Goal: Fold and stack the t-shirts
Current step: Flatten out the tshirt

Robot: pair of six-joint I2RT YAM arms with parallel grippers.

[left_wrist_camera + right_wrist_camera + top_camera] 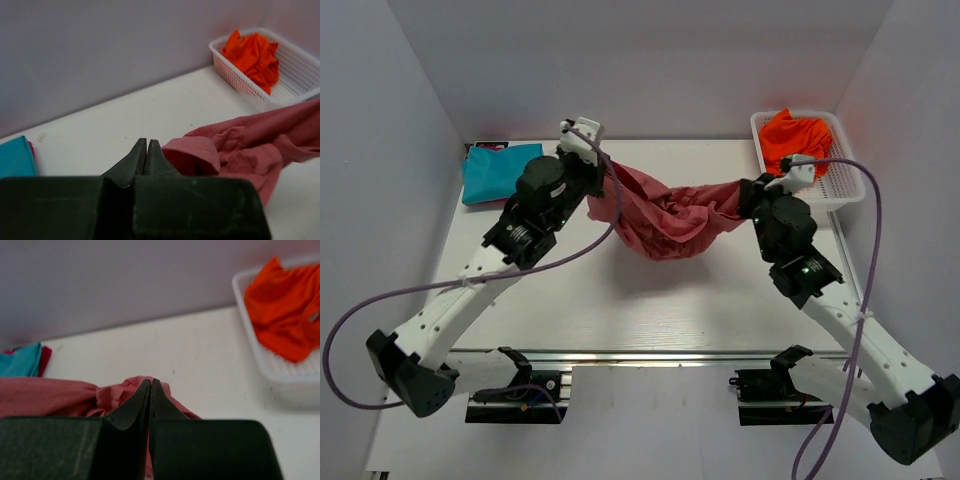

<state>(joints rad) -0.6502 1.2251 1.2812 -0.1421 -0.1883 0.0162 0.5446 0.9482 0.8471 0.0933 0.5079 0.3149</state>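
T-shirts, three: salmon one (665, 220) clenched by both jaws, teal one (498, 172), orange one (798, 135).

A white plastic mesh basket (847, 185) sits at the far right corner of a white, faintly grained table (720, 300), close to the back and right walls. Plain pale grey-lilac walls (650, 70) enclose the table on three sides. A silver metal rail (650, 356) runs along its near edge. At the far left corner lies a small dark item with a pink mark (488, 145), too small to identify.
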